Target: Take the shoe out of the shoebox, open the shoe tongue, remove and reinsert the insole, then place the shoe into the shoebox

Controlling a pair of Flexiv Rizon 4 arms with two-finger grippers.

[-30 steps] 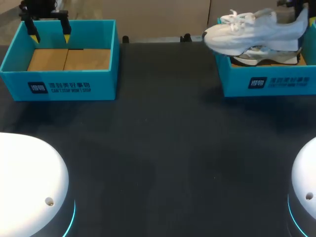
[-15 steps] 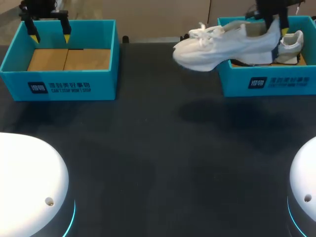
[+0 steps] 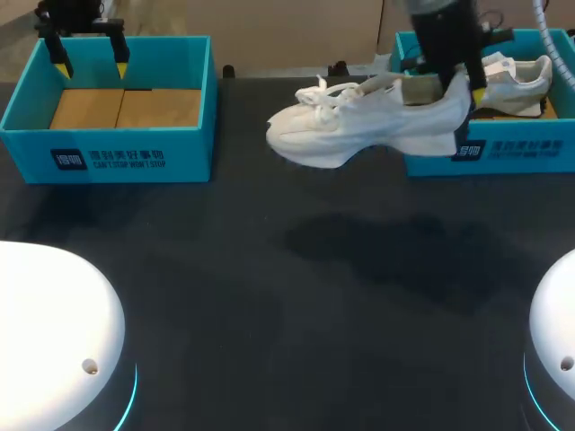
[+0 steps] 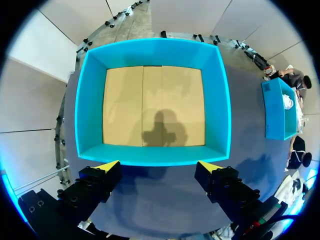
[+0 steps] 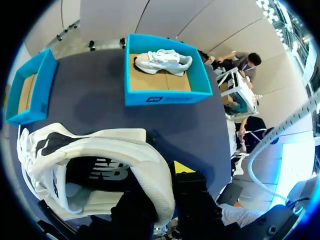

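White shoe [image 3: 359, 130] held airborne over worktop [image 3: 296, 296], just beside right shoebox [image 3: 521, 151], toe pointed toward left shoebox [image 3: 108, 157]. Right end effector [image 3: 463, 90] clamped on heel collar. Left end effector [image 3: 91, 63] spread wide, nothing held, above left shoebox. Shoe judged light: upper soft, sole stiffer. Heel collar or midsole judged the safest hold. Loose laces likely to snag.

White shoe [image 3: 359, 135], turquoise shoebox [image 3: 530, 154]
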